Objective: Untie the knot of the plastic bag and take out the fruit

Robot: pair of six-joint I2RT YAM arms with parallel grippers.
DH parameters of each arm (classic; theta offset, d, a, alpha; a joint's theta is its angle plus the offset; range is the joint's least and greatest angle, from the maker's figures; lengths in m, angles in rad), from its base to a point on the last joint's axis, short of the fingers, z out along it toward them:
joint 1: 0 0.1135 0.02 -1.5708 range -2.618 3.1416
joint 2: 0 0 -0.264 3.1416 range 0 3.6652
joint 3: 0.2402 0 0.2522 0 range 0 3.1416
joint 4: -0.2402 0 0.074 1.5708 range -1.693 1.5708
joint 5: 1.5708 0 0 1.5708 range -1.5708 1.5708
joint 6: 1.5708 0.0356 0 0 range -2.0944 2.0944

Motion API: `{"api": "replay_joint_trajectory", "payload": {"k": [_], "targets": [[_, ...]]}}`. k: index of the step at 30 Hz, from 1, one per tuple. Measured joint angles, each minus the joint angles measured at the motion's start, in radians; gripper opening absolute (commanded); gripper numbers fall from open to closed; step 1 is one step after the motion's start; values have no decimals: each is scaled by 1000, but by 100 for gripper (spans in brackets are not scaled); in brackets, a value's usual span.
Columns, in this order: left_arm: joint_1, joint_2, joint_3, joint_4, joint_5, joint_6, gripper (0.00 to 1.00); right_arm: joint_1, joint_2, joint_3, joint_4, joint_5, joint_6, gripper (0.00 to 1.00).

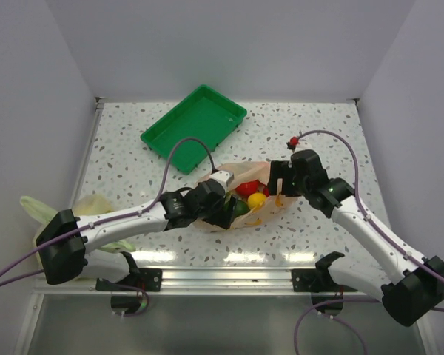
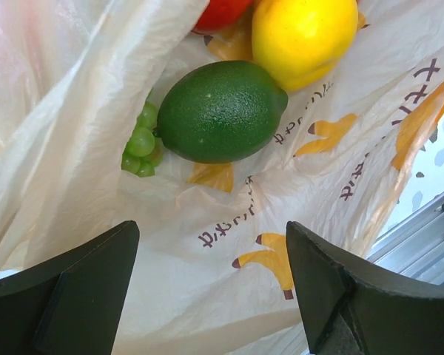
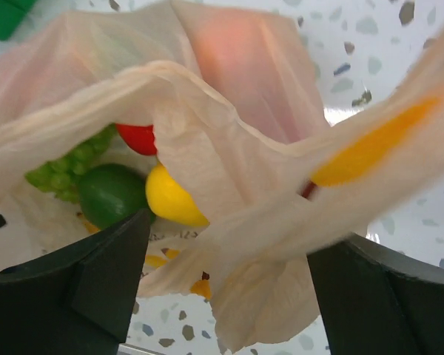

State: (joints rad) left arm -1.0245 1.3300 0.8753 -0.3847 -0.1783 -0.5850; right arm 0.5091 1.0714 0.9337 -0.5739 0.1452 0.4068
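The plastic bag (image 1: 246, 170) is lying open on the table (image 1: 133, 155), no knot showing, so taking fruit out is beginning. The left pincer (image 2: 211, 259) is gaping before the green fruit (image 2: 222, 111). The right pincer (image 3: 229, 237) is spread, with loose film draping through. Next: closing on that fruit.
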Motion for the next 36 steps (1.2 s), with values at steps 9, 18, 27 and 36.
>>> {"api": "replay_joint_trajectory", "payload": {"k": [9,18,27,36], "targets": [[0,8,23,1,-21,-36,84,15,-106,-253,-88,11,110,46],[-16,116,147,29,-27,-42,83,72,-94,-297,-110,-1,150,38],[-30,257,187,28,-90,-43,82,76,-95,-315,-113,-2,170,39],[-30,398,249,20,-136,-139,89,79,-97,-319,-108,-6,170,41]]}}
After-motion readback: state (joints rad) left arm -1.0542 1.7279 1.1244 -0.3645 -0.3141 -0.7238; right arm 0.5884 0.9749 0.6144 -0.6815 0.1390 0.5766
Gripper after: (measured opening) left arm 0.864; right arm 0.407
